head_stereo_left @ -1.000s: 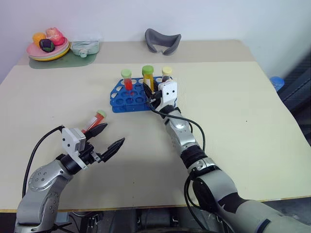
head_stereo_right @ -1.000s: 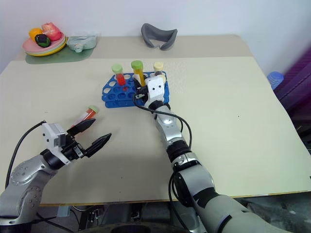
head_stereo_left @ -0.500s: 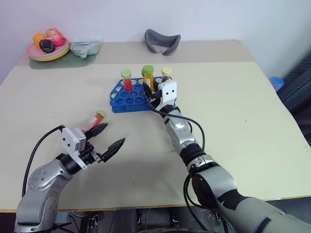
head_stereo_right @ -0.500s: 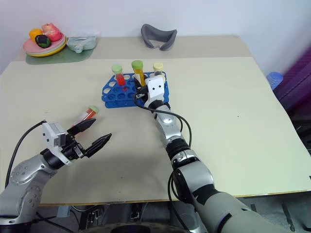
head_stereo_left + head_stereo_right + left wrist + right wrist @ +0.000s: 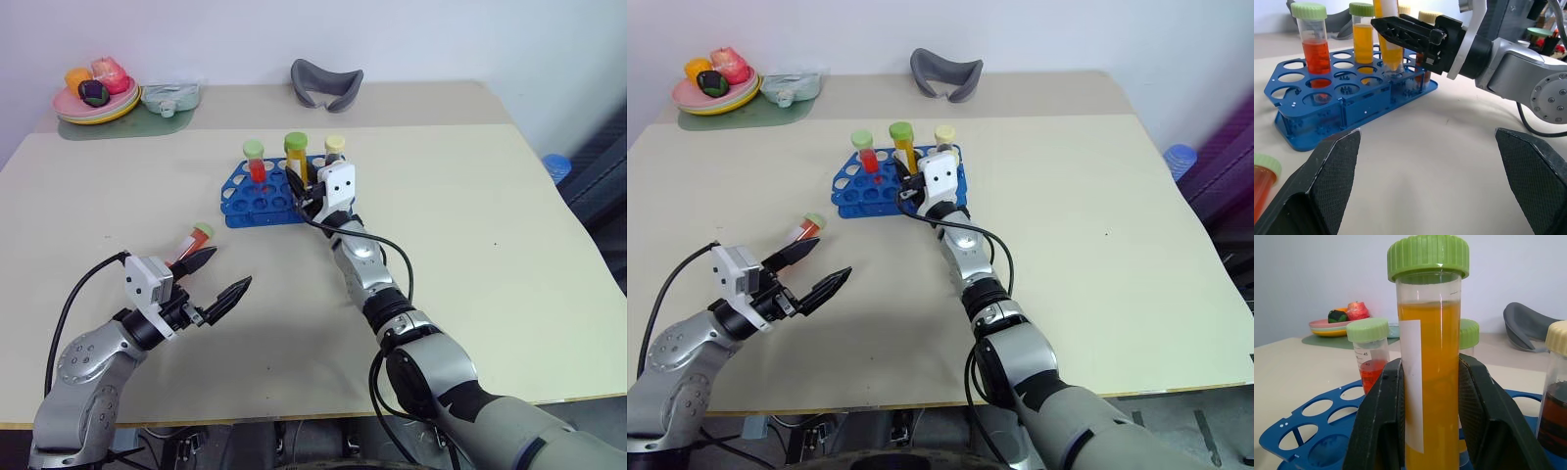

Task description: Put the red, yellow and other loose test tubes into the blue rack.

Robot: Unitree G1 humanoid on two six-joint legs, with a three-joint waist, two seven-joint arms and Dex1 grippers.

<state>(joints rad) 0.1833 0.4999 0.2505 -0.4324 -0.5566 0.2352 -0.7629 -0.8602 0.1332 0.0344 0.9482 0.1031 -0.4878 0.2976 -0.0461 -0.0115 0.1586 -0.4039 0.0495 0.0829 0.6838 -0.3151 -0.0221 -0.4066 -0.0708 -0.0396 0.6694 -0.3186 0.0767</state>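
Two hands: both over the desk, left one near-left, right one reaching far to the rack.
Left hand: hovers just above the desk at the near left, fingers spread wide, holding nothing; points toward the rack.
Loose red tube: lies on its side on the desk just beyond the left hand's far finger, green cap toward the rack, not touched by the hand. Cap end also shows at the edge of the left wrist view.
Right hand: at the right end of the rack, fingers clamped on a tube of yellow-orange liquid.
Held yellow tube: upright, green cap, white label strip down its side, pinched between both fingers below the cap. Its lower end is at the rack's top, over a hole in the right part; how deep it sits, cannot tell.
Blue rack: mid desk, well beyond the left hand; most holes bare.
Red tube in rack: upright, light green cap, far-left part of the rack.
Second yellow tube: upright in the far row with a green cap, between the red tube and the held one in the left wrist view.
Dark tube: upright with a pale yellow cap at the far-right corner of the rack, just beside the right hand.
Grey curved object: far centre of the desk, well apart from the rack.
Plate with toy food: far-left corner, on a green mat, with a pale green item just right of it.
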